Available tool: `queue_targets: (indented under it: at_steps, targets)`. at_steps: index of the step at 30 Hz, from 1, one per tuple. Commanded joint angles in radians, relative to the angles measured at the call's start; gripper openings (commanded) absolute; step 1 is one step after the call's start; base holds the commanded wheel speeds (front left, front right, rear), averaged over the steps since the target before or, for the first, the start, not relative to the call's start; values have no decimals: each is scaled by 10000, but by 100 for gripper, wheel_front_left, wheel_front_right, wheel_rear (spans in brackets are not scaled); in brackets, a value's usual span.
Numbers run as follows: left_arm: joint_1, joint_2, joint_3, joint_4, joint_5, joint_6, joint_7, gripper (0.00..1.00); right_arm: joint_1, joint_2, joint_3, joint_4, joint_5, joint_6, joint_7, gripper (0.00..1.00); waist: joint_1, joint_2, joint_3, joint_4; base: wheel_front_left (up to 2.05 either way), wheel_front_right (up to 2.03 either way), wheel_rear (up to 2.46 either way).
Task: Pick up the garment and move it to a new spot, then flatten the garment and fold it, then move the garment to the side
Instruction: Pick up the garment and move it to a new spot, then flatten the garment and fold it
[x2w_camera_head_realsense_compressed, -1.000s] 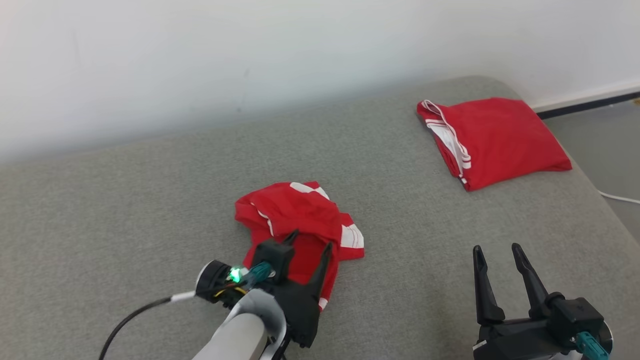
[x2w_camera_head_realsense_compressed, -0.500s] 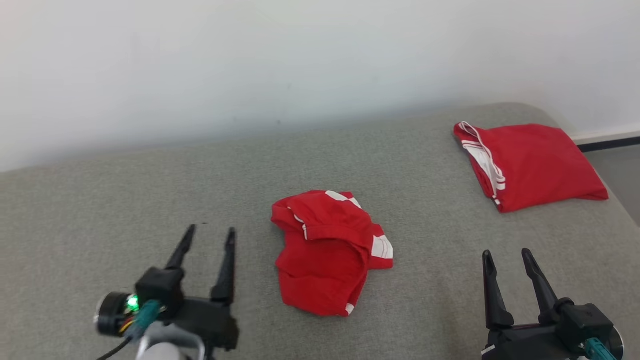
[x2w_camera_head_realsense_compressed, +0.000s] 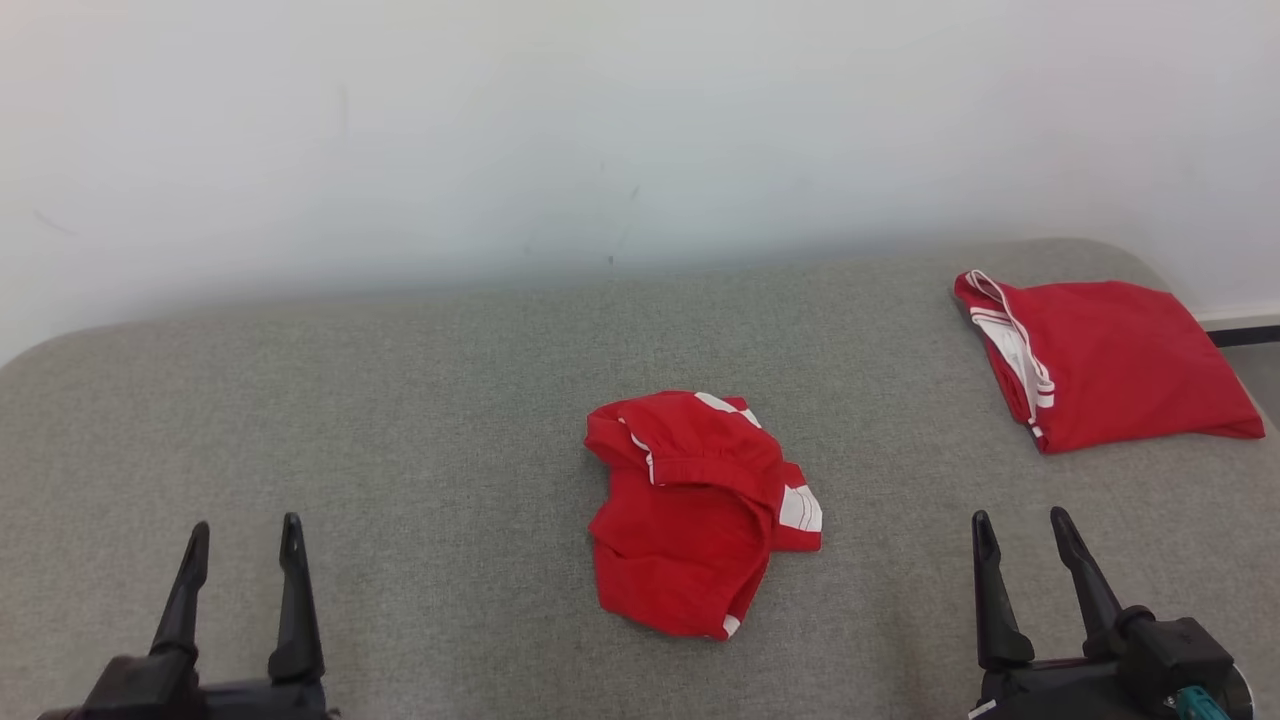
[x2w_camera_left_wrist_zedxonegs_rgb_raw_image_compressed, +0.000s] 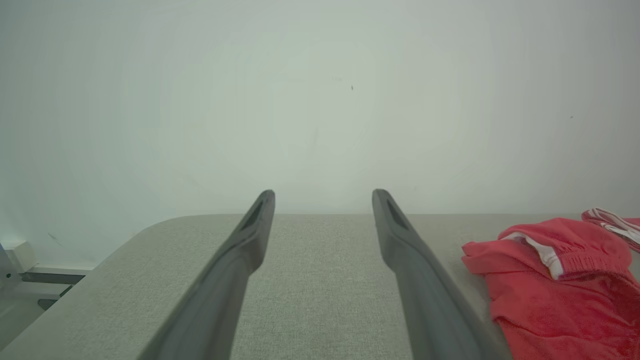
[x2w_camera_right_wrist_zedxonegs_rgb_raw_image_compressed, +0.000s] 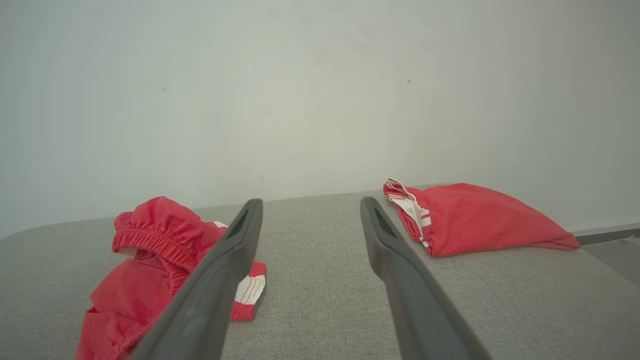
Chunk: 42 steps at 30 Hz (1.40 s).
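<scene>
A crumpled red garment (x2w_camera_head_realsense_compressed: 695, 515) with white stripes lies in a heap at the middle of the grey padded surface (x2w_camera_head_realsense_compressed: 430, 420); it also appears as the garment (x2w_camera_left_wrist_zedxonegs_rgb_raw_image_compressed: 560, 280) at the right of the left wrist view and as the garment (x2w_camera_right_wrist_zedxonegs_rgb_raw_image_compressed: 150, 270) at the left of the right wrist view. My left gripper (x2w_camera_head_realsense_compressed: 243, 537) stands open at the lower left, well clear of the heap, nothing between its fingers. At the lower right my right gripper (x2w_camera_head_realsense_compressed: 1020, 528) is open and empty too. Between the open fingers the left gripper (x2w_camera_left_wrist_zedxonegs_rgb_raw_image_compressed: 322, 197) and the right gripper (x2w_camera_right_wrist_zedxonegs_rgb_raw_image_compressed: 310, 205) frame bare cushion.
A second red garment (x2w_camera_head_realsense_compressed: 1100, 360), folded flat, lies at the far right corner of the surface, also seen as the folded garment (x2w_camera_right_wrist_zedxonegs_rgb_raw_image_compressed: 470, 220). A pale wall (x2w_camera_head_realsense_compressed: 600, 130) rises behind. The cushion's right edge drops to floor with a dark baseboard (x2w_camera_head_realsense_compressed: 1240, 335).
My left gripper has pulled back from over the crumpled garment to the lower left, leaving the heap lying free. The head camera has swung, shifting the whole picture. The right gripper has held still.
</scene>
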Motion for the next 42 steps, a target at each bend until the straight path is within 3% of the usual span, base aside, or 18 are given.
queue_targets:
  at_steps: [1,6,18,21,31,42]
  targets:
    - [188,-73,116,-61,57,-62,-26,100,105,-2,5,-18,73,-25,-44,100,1,0,-39,33,0,0,0]
    - [796,-292,686,-200,429,-436,-27,100,163,17,58,46,101,-25,-44,100,1,0,-131,54,0,0,0]
    - [1636,-672,1533,75,1508,-786,-27,100,378,71,70,178,106,-25,-44,100,1,0,-282,82,0,0,0]
    - [1763,-677,1471,204,1594,-1140,-28,100,428,71,102,248,73,-27,-44,100,1,0,-309,72,0,0,0]
    - [1718,-964,1764,477,1773,-1652,-28,100,524,38,175,513,25,-25,-44,100,1,0,-266,64,0,0,0]
    - [1495,-1279,2123,591,1835,-1868,-28,100,550,23,294,617,81,-27,-44,100,1,0,-227,89,0,0,0]
